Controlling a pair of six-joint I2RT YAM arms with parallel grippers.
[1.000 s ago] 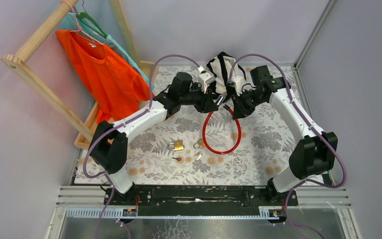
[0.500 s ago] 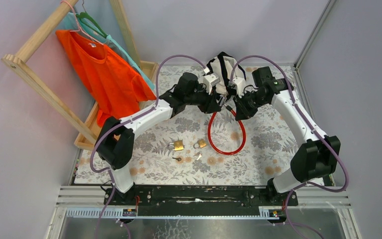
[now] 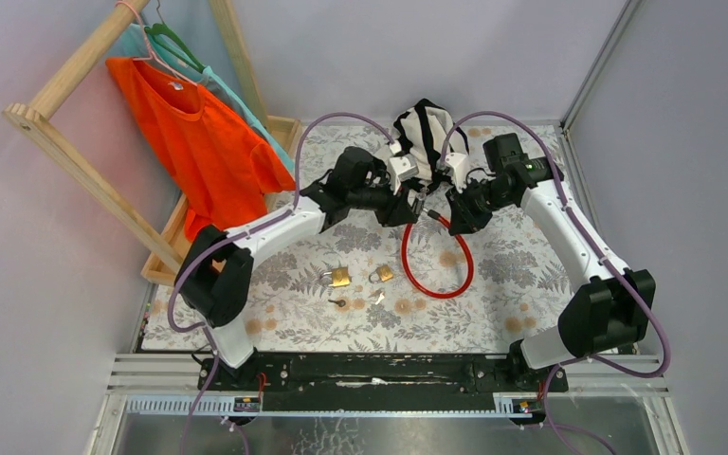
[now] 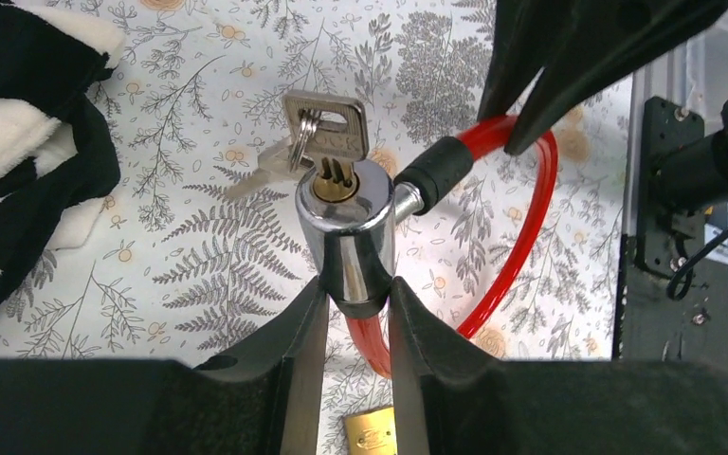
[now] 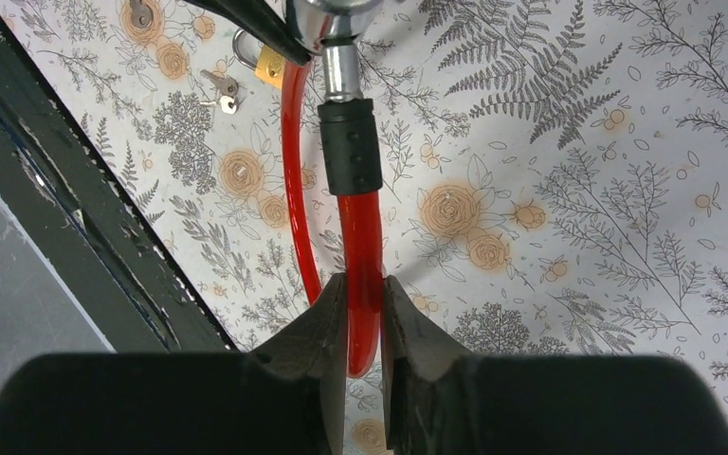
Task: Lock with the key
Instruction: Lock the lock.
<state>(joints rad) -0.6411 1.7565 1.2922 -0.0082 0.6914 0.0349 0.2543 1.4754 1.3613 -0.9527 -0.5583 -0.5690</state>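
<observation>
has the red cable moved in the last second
Yes. The cable has shifted right in the top view, away from the nearer padlock, which has stayed put on the table.

Lock cylinder (image 5: 327,14) in mid-frame; brass padlock (image 4: 372,434) cut by bottom edge; spare key (image 4: 263,175) half hidden behind inserted key (image 4: 330,133).

And the silver key (image 4: 330,133) sits in the chrome lock barrel (image 4: 346,237), red cable (image 5: 360,237) looping round, its pin meeting the barrel's side.

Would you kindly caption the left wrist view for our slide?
Left gripper clamps the chrome lock cylinder, key inserted, red cable meeting its side.
</observation>
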